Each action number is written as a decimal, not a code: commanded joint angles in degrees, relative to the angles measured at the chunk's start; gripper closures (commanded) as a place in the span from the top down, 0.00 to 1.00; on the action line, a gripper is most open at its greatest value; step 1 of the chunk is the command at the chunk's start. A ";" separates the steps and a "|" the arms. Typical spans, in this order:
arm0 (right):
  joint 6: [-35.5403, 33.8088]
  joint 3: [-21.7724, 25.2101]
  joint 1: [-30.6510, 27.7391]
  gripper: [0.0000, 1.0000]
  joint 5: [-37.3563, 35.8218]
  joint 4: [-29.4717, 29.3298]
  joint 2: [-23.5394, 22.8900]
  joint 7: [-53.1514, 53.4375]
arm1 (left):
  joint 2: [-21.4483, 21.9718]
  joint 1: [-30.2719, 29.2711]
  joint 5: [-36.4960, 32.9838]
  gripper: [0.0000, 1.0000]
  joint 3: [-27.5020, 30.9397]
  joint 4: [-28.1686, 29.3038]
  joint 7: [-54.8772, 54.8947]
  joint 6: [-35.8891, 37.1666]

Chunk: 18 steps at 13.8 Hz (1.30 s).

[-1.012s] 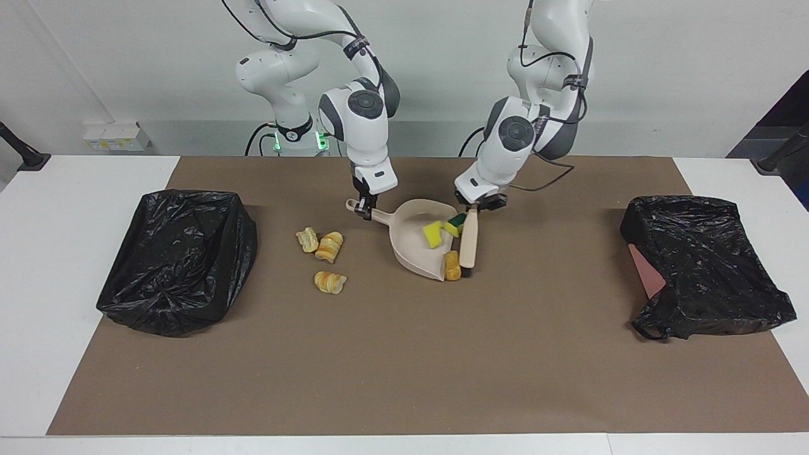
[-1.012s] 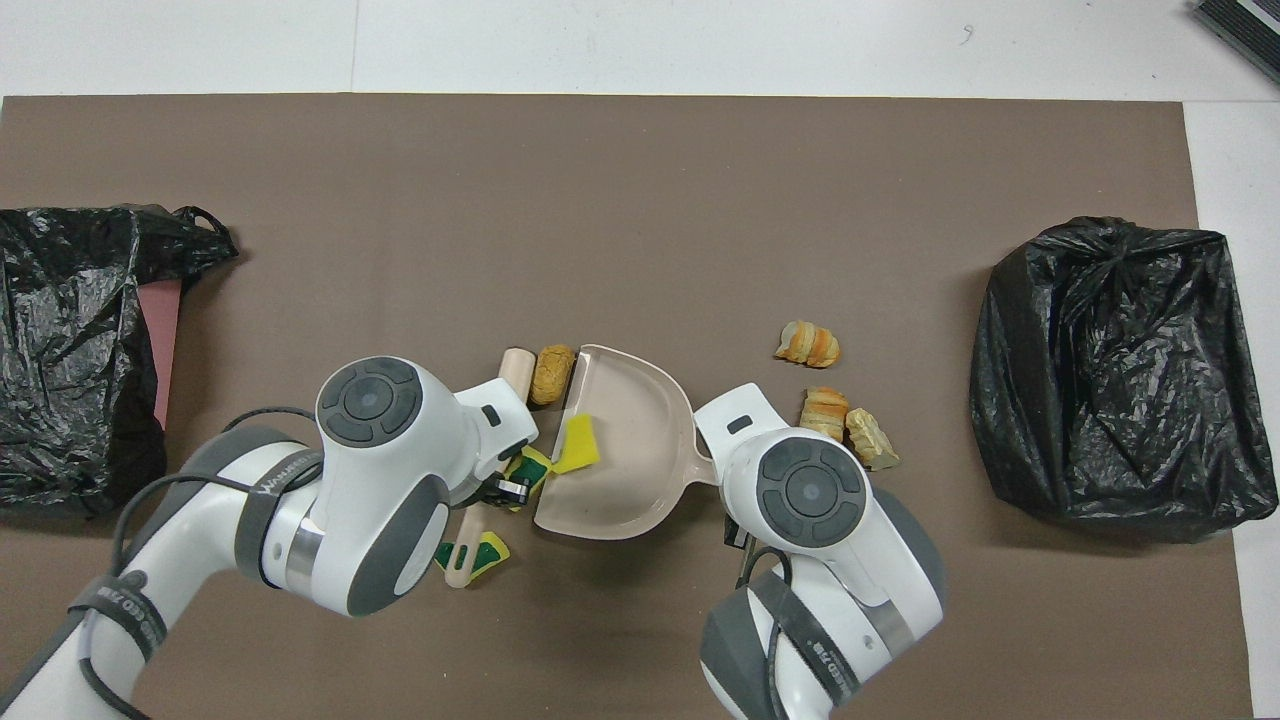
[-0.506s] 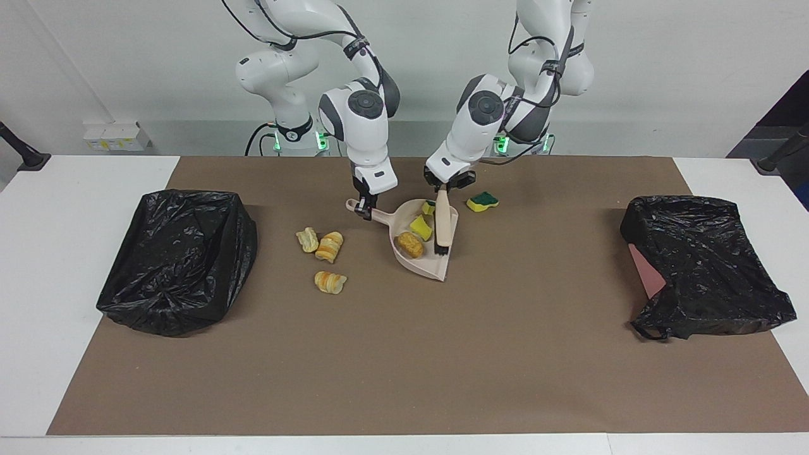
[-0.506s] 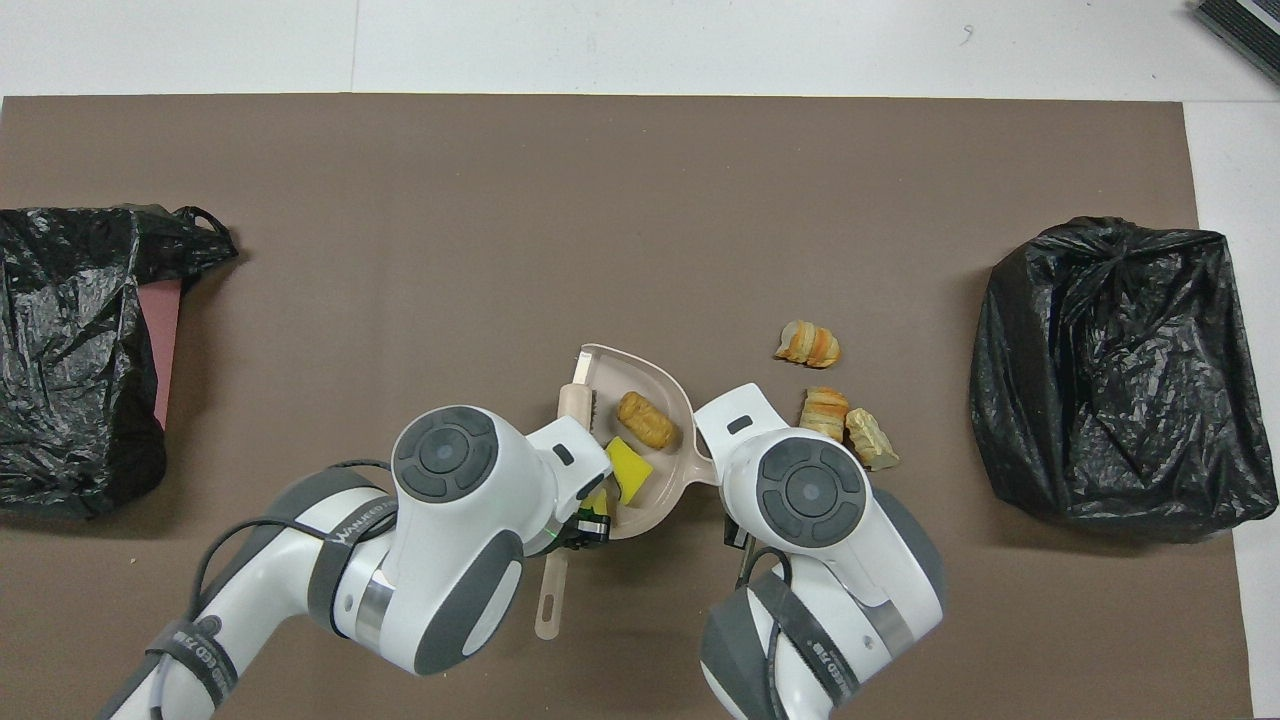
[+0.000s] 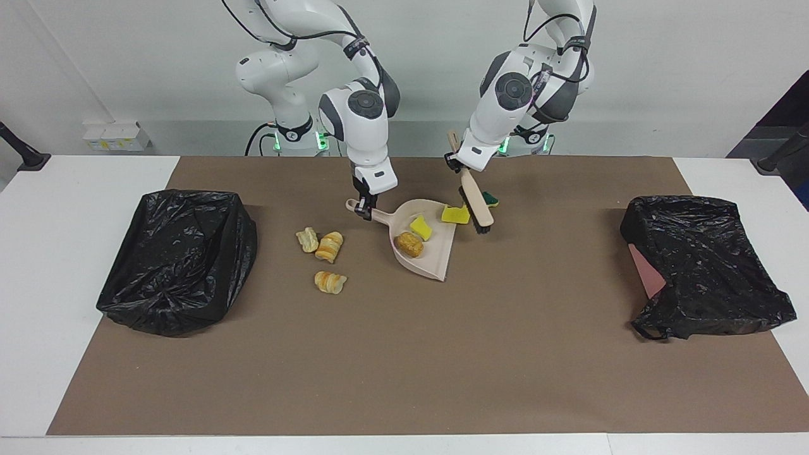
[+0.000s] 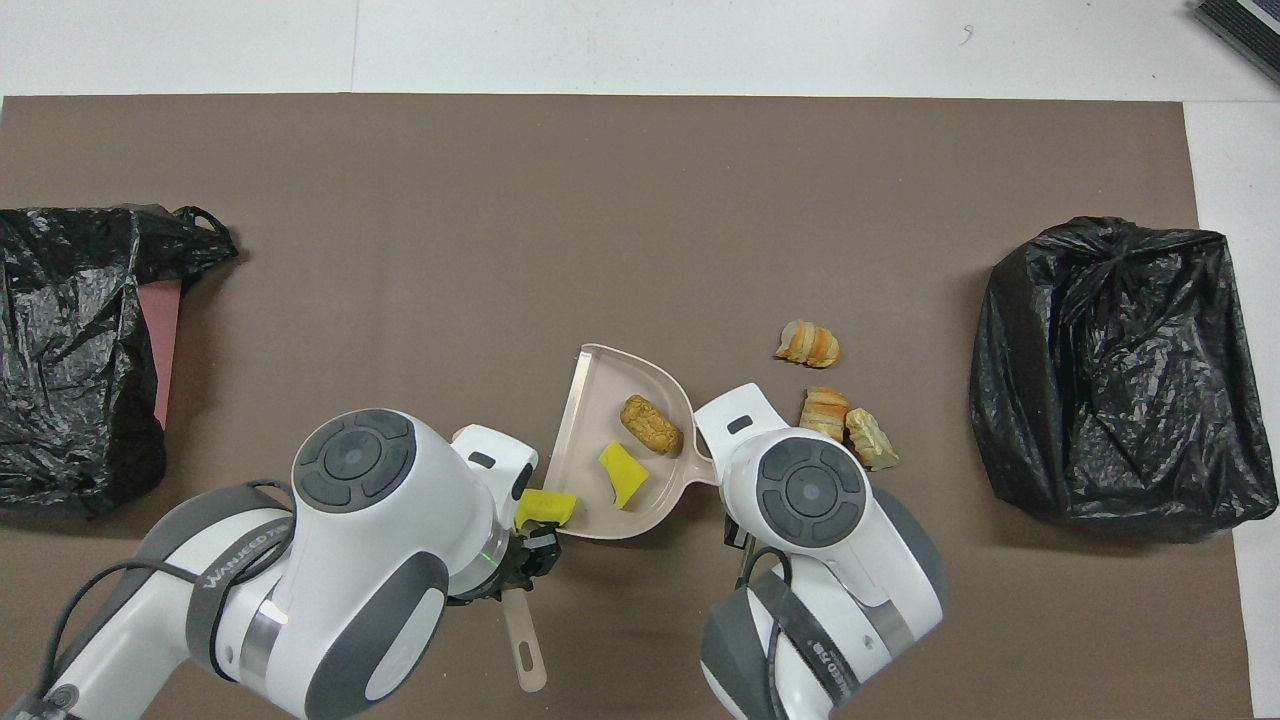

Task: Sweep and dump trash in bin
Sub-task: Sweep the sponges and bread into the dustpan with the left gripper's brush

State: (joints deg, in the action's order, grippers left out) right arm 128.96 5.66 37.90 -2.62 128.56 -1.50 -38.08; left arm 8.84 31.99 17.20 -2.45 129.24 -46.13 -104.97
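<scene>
Mid-sweep, my right gripper (image 5: 364, 210) pinches the dustpan (image 5: 436, 264) handle while my left gripper (image 5: 456, 165) clamps the brush (image 5: 475, 205); next stroke pushes the sponge bit (image 5: 455, 214) at the pan's two o'clock inside, three bread pieces (image 5: 328, 246) waiting at nine o'clock.

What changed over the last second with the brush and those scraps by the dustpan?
The left gripper swept the brush across the dustpan, pushing the golden-brown lump inside, then lifted the brush back toward the robots. The right gripper kept hold of the dustpan handle. The three striped pieces and both black bags stayed put.
</scene>
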 commanded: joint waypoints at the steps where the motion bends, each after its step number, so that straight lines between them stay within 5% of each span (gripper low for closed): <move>1: 0.85 -0.12 -0.02 0.00 -0.90 0.38 -0.34 1.70 | 8.80 -2.63 0.21 0.00 -0.36 11.52 -2.29 -3.20; 6: 0.68 -0.12 -0.11 0.00 -0.90 0.38 -0.34 1.43 | 21.19 -3.69 0.21 0.00 -2.71 24.28 -9.40 -6.12; 8: 0.59 -0.12 -0.11 0.00 -0.90 0.38 -0.34 1.08 | 22.19 -2.91 0.21 0.00 -7.37 25.09 -16.24 -6.56; 14: 0.41 -0.12 -0.11 0.00 -0.90 0.38 -0.34 0.99 | 13.50 1.67 3.79 0.00 -8.18 25.09 -21.28 -14.37; 18: -0.20 -0.12 -0.20 0.00 -0.90 0.38 -0.34 0.99 | 4.89 0.71 4.25 0.00 -7.74 20.55 -13.58 -21.77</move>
State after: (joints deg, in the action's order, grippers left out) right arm 128.86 5.67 37.90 -2.62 128.58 -1.50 -38.08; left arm 18.53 32.89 20.20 -11.04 153.45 -64.63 -125.14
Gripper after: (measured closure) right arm 0.683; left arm 0.736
